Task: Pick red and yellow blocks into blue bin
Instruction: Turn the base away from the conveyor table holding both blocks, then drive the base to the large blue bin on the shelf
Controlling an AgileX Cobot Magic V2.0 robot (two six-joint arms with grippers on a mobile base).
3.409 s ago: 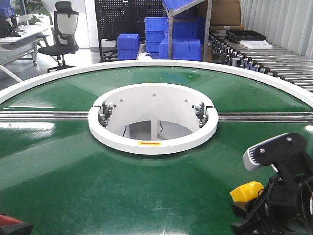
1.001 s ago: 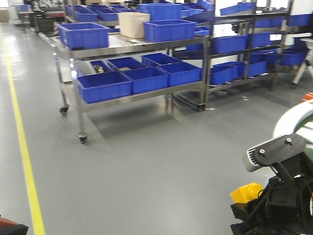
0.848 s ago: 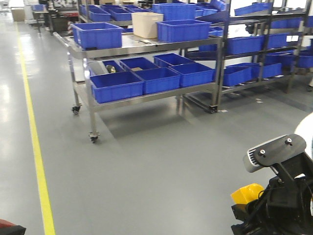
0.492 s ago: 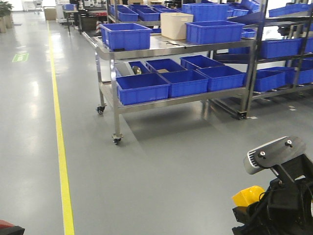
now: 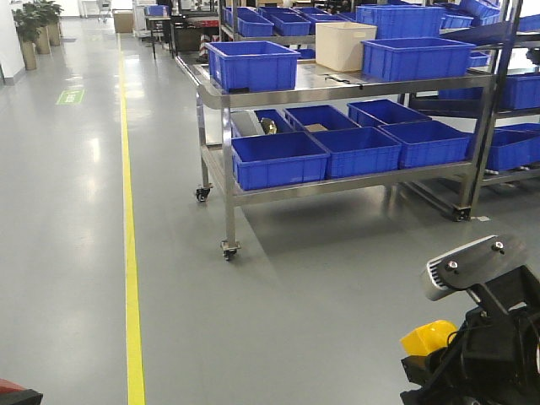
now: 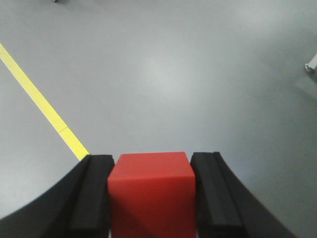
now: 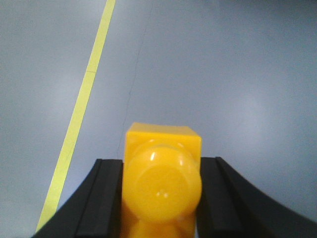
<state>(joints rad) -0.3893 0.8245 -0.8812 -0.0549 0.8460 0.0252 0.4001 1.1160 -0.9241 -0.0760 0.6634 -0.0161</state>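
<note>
1. Two arms show at the bottom edge of the front-facing view. Low on the right, the right gripper [image 5: 430,359], a black assembly under a grey wrist camera [image 5: 464,266], has its jaws closed on a bright yellow plastic toy brick [image 5: 427,336]. In the bottom-left corner only a sliver of the left gripper [image 5: 18,396] shows, with a red edge above it; its jaws cannot be read from here. Beyond lies a grey workshop floor [image 5: 337,278] marked with a yellow floor line [image 5: 129,253]. A stainless-steel wheeled trolley [image 5: 219,169] carries rectangular blue plastic crates [image 5: 278,159] on two shelves and a beige carton [image 5: 344,44] on the upper one. I cannot tell which crate is the task's bin.
2. Left wrist view: the jaws are clamped on a plain red plastic block [image 6: 151,178], with a black pad [image 6: 94,198] pressed to each side. The block hangs above the grey floor, and the yellow floor line runs diagonally at the left.
3. Right wrist view: the jaws grip the yellow brick from both sides, a round stud facing the camera. The brick is held above the floor, with the yellow line at the left.
</note>
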